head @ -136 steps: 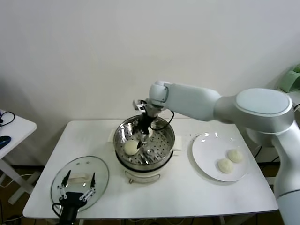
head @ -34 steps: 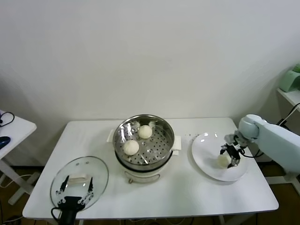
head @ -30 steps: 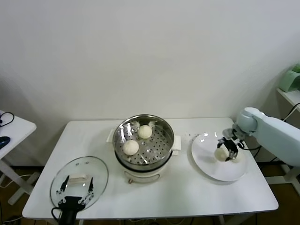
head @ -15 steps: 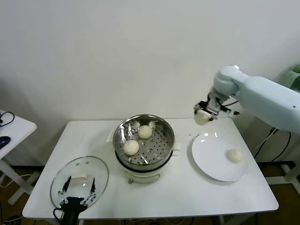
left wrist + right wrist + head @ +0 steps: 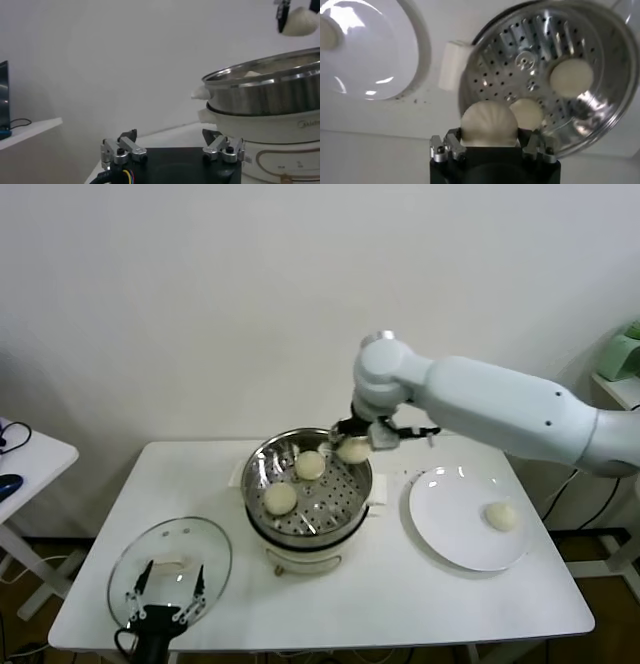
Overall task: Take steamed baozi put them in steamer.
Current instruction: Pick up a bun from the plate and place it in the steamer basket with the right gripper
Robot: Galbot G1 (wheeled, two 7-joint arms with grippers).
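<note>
The right gripper (image 5: 353,440) has its fingers clamped on a baozi (image 5: 353,449), one finger on each side of it, so the bun sits squeezed right between the pads. It hangs up in the air above the far rim of the steamer (image 5: 264,460), not touching the metal. That height makes sense: the basket has a tall wall, so the bun has to clear it before it can go down onto the perforated floor.

Two buns (image 5: 310,465) already lie on that floor, just ahead of and below the fingers in the right wrist view, one close by (image 5: 527,113) and one farther across (image 5: 571,78). Probably why the gripper sits over the far-rim side, where bare holes are free and nothing gets squashed.

One last bun (image 5: 501,516) waits on the white plate (image 5: 440,534), well off to the side of the fingers, so the job looks roughly three quarters done once this one lands.

The left gripper (image 5: 162,603) is parked low at the table's front edge, fingers spread wide and holding nothing, right by the glass lid (image 5: 215,549). The lid lies flat and out of the way, which leaves the basket open from above.
</note>
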